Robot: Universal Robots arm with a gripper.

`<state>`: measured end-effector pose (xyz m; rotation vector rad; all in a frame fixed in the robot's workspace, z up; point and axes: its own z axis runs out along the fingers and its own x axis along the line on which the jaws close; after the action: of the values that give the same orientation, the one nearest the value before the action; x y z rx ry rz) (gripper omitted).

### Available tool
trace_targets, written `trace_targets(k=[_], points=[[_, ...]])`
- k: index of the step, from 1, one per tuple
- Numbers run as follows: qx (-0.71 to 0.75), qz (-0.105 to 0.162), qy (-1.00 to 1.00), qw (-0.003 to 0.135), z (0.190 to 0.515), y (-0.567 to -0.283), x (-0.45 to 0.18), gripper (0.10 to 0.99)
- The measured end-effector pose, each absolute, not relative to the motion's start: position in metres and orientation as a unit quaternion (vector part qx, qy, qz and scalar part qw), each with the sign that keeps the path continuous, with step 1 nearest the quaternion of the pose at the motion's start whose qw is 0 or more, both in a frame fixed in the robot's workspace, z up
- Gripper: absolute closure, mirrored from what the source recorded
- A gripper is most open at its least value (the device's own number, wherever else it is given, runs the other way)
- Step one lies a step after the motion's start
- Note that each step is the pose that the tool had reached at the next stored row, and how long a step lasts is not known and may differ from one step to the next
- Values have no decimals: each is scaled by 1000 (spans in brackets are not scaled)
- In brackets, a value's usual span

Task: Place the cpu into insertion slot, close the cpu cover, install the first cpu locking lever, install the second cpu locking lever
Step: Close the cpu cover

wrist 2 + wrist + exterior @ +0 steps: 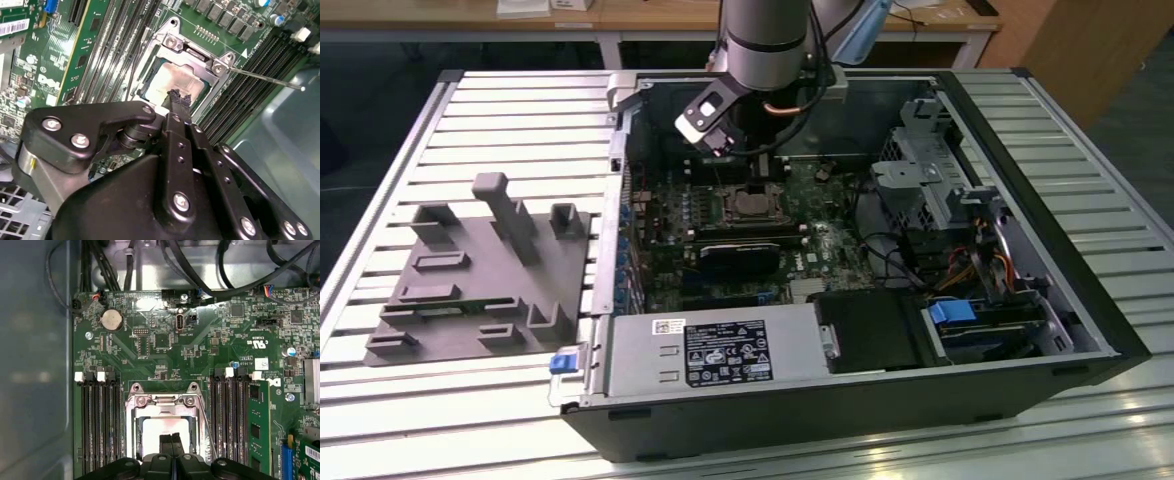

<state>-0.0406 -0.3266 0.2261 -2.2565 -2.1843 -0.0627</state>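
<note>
We find the cpu (152,432) seated in the insertion slot (132,426), memory slots (100,425) flanking both sides, the end effector (172,438) directly above.

grey fixture (454,290) on slatted table (520,110) | coin battery (112,319) on green motherboard (150,365)

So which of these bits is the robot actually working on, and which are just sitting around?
Part of the job: the chip, the metal cover frame around it, the thin lever beside it, the gripper over the chip.

Just lying about: the power supply box, the grey tray outside the case, the round battery, the black cables.
</note>
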Motion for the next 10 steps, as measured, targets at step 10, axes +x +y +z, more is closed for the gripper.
trace_targets(k=[10], points=[[-653, -20, -757, 2, 226, -327, -41, 984]])
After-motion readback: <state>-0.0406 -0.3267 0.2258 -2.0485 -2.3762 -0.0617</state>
